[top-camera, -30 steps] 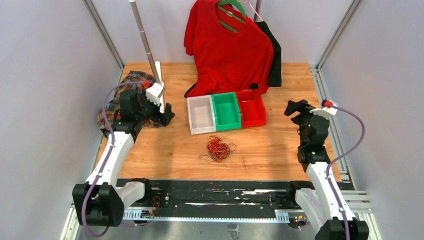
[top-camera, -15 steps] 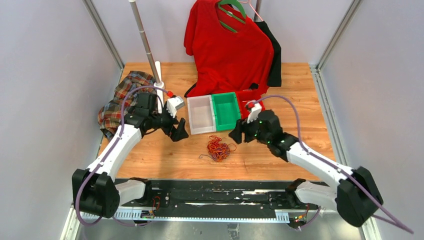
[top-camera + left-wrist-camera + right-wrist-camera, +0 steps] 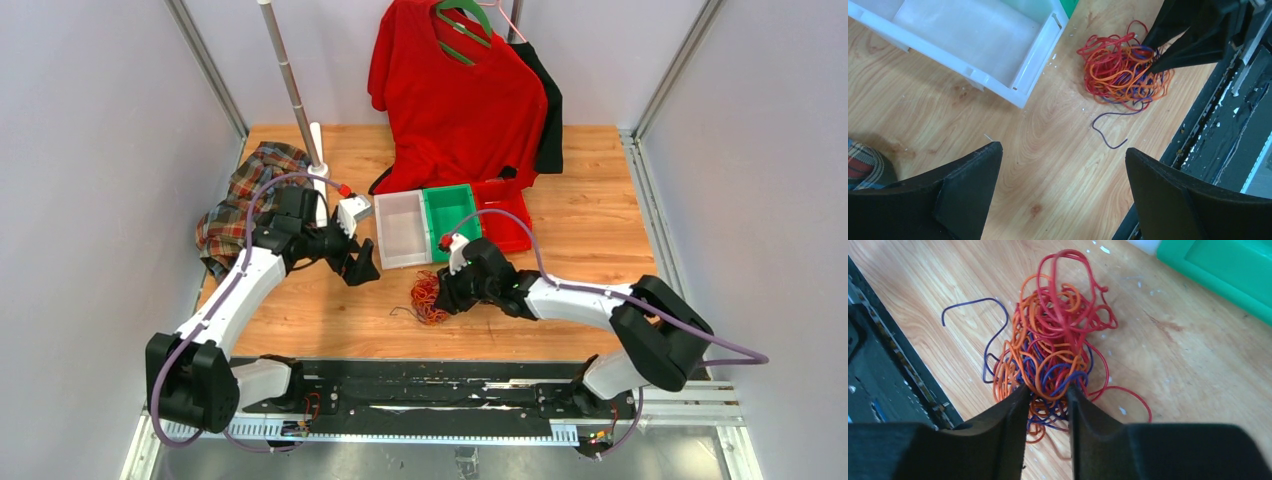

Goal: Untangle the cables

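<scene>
The cables (image 3: 430,296) are a knot of red, orange and purple wire on the wooden table, near its front edge. The left wrist view shows the same cables (image 3: 1120,70), with a loose purple end trailing toward the black rail. My right gripper (image 3: 446,291) is down at the right side of the pile. In its own view the jaws (image 3: 1046,388) stand narrow, with orange and purple strands of the cables (image 3: 1058,335) pinched between them. My left gripper (image 3: 361,266) hangs to the left of the pile, its fingers (image 3: 973,170) wide apart over bare wood.
A white bin (image 3: 401,228), a green bin (image 3: 450,213) and a red bin (image 3: 512,232) stand in a row just behind the pile. A plaid cloth (image 3: 238,195) lies far left beside a metal pole (image 3: 290,80). A red shirt (image 3: 455,90) hangs at the back.
My right arm swung in from the right side to the pile, and its jaws closed onto the strands. My left arm moved right toward the pile and stayed open.
</scene>
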`<state>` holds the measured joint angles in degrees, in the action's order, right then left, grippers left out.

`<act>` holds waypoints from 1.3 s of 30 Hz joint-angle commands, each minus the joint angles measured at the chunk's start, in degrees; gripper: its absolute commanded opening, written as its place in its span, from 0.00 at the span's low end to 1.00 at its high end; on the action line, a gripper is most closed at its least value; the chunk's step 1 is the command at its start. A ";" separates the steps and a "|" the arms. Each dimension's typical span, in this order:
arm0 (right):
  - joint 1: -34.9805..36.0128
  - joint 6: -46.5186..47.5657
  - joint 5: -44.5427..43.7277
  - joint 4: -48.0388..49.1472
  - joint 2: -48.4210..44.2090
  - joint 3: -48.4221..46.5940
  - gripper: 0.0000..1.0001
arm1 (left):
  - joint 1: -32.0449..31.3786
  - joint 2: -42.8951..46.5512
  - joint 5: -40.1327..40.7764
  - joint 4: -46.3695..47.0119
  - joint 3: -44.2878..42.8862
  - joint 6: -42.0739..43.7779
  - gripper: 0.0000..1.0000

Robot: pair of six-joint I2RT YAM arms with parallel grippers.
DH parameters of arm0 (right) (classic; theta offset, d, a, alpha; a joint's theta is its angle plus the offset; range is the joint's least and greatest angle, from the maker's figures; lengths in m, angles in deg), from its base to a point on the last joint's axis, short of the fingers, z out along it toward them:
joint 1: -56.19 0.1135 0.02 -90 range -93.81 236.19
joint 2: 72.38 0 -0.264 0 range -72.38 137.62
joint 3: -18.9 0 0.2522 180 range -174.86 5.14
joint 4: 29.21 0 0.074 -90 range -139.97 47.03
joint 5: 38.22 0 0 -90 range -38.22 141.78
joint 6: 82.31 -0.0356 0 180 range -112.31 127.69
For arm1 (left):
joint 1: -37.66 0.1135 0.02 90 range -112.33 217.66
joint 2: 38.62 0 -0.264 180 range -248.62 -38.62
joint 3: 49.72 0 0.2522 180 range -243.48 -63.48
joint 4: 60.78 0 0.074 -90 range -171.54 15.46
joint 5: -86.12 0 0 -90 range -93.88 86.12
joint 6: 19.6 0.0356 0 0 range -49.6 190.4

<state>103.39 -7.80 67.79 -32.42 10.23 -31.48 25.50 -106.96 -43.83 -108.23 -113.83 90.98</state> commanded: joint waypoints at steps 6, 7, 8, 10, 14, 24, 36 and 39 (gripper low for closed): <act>6.39 1.45 -3.84 1.26 1.00 -6.67 0.05 | -1.68 1.83 -2.98 -5.57 0.07 4.12 1.00; 6.65 1.47 -4.14 1.24 0.38 -6.74 0.02 | -2.16 1.84 -3.07 -6.15 0.12 4.99 0.99; 6.95 1.47 -4.53 1.23 -0.57 -6.71 0.01 | -2.73 1.79 -3.09 -6.66 0.24 5.56 0.99; 7.27 1.76 -4.94 1.13 -2.00 -6.70 0.01 | -3.86 1.56 -3.11 -6.88 0.25 5.74 0.98; 7.65 2.53 -4.42 0.85 -4.31 -7.25 0.01 | -6.84 1.05 -4.08 -6.87 -0.60 5.08 0.97; 7.84 1.00 -1.42 4.08 -6.65 -7.45 0.01 | -12.85 -1.89 -8.53 -6.89 -4.30 3.86 0.80; 7.82 -2.56 0.62 6.88 -4.83 -8.38 0.01 | -16.55 -9.43 -5.32 -6.94 -4.62 5.64 0.54; 7.83 -2.87 0.44 6.62 -4.62 -8.03 0.00 | -16.51 -9.84 -3.70 -7.21 -5.73 5.23 0.30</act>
<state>110.35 -9.15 67.18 -28.60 5.21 -37.47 9.44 -116.47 -49.07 -115.03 -117.19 95.87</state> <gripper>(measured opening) 0.022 0.400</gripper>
